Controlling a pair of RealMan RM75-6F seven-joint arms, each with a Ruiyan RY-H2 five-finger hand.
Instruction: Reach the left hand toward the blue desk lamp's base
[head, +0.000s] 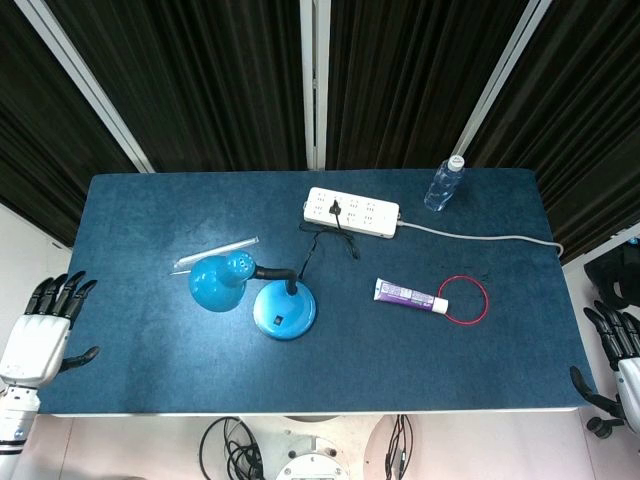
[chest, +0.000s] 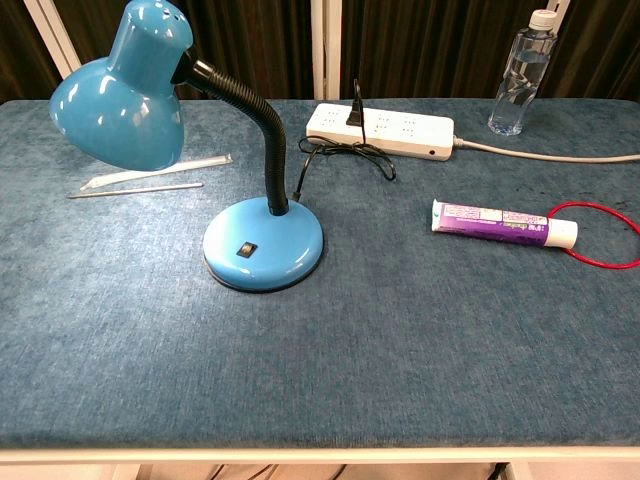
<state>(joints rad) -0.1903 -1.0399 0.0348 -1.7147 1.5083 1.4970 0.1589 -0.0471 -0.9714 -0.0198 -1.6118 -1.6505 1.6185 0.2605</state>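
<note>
The blue desk lamp stands near the table's middle, with its round base flat on the cloth and a black gooseneck rising to the blue shade on the left. My left hand hangs off the table's left edge, far left of the base, fingers spread and holding nothing. My right hand sits beyond the right edge, fingers apart and empty. Neither hand shows in the chest view.
A white power strip lies behind the lamp, the lamp's black cord plugged into it. A water bottle, a toothpaste tube, a red ring and wrapped sticks lie around.
</note>
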